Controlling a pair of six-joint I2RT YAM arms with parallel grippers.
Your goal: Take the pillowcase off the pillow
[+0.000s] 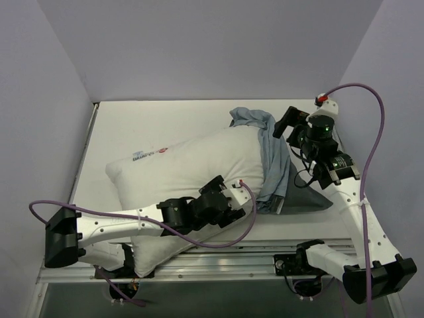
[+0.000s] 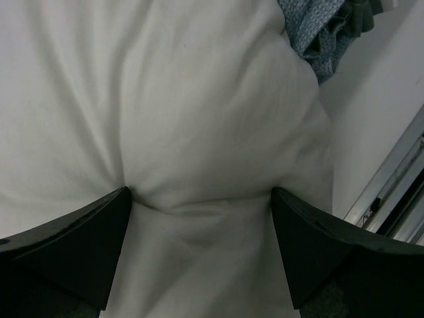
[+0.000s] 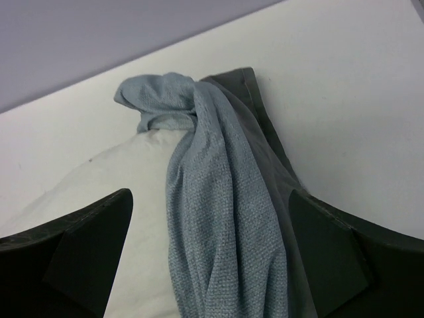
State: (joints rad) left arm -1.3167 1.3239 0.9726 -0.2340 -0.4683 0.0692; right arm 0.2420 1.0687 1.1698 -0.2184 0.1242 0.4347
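The left gripper (image 2: 199, 195) is spread wide, both fingertips pressed into the white pillow (image 1: 179, 165) on the counter (image 1: 132, 126). The right gripper (image 3: 211, 195) (also wide apart, holding nothing) hangs above the pillowcase (image 1: 275, 165), which is bunched at the pillow's right end.

surface: white table (image 1: 152, 126) | on it: white pillow (image 1: 179, 169) | pillowcase (image 1: 275, 165) bunched at pillow's right end
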